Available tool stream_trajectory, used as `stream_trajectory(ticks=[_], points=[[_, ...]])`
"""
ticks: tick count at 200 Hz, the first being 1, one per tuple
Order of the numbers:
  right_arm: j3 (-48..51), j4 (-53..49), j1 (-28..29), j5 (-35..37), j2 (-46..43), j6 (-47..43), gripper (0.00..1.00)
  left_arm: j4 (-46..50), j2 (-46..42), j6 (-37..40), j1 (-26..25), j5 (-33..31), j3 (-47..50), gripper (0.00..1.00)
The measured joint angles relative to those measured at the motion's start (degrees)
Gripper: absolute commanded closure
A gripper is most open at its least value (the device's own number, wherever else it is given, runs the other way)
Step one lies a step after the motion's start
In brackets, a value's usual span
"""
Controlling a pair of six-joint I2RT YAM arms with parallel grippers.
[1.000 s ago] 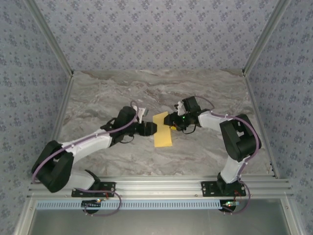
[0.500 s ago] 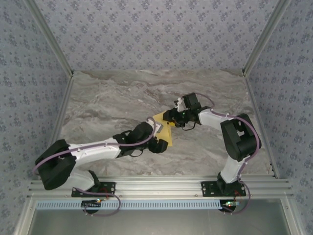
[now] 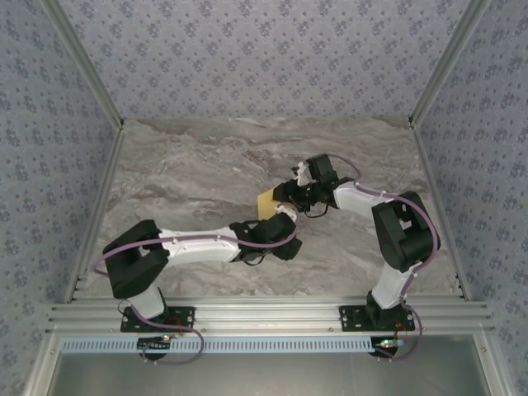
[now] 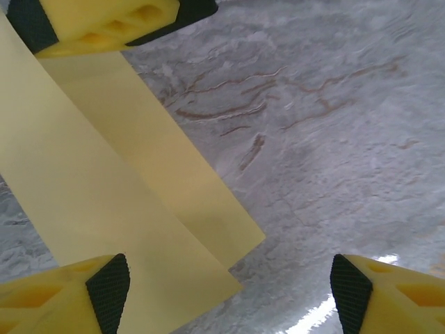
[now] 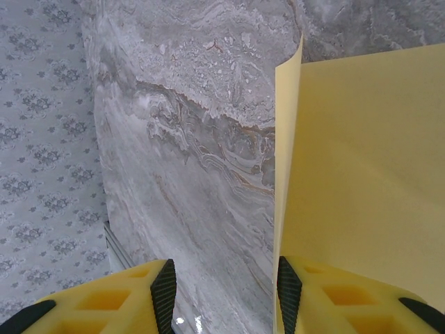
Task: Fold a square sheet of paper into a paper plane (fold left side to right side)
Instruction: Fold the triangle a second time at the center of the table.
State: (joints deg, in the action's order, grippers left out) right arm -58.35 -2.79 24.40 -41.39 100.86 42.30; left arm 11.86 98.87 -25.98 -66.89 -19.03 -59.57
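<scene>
- the square sheet of paper [image 4: 104, 181] lies on the marble table [image 4: 334, 104], in the left half of the left wrist view, with two layers overlapping.
- the left gripper [image 4: 222, 299] has its fingers spread wide, and the lower-left one is over the paper's edge.
- the right gripper [image 5: 222, 299] is only partly open, and a raised paper edge stands beside its lower-right finger [image 5: 334, 299].
- in the top view the paper sits at centre frame.
</scene>
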Motion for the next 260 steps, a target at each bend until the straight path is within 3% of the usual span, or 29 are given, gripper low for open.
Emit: stream_trajectory(ticks=[56,94,142,197,260], points=[[0.00,0.00,0.13,0.00,0.26,0.22,0.55,5.35,3.06,-0.44,-0.39,-6.36,-2.99,0.27],[0.00,-0.02,0.13,0.00,0.52,0.20,0.55,6.21,3.30,-0.35,-0.42,-7.23,-3.58,0.40],[-0.09,-1.60,0.13,0.09,0.57,0.11,0.55,5.70,1.97,-0.33,-0.92,-7.30,-2.97,0.68],[-0.48,-2.84,0.11,0.26,1.29,-0.72,0.55,4.94,-1.03,-0.11,-1.01,-7.37,-2.14,0.80],[-1.18,-3.28,0.13,0.42,1.57,-1.18,0.55,4.48,-1.07,0.02,-1.01,-7.28,-1.88,1.00]])
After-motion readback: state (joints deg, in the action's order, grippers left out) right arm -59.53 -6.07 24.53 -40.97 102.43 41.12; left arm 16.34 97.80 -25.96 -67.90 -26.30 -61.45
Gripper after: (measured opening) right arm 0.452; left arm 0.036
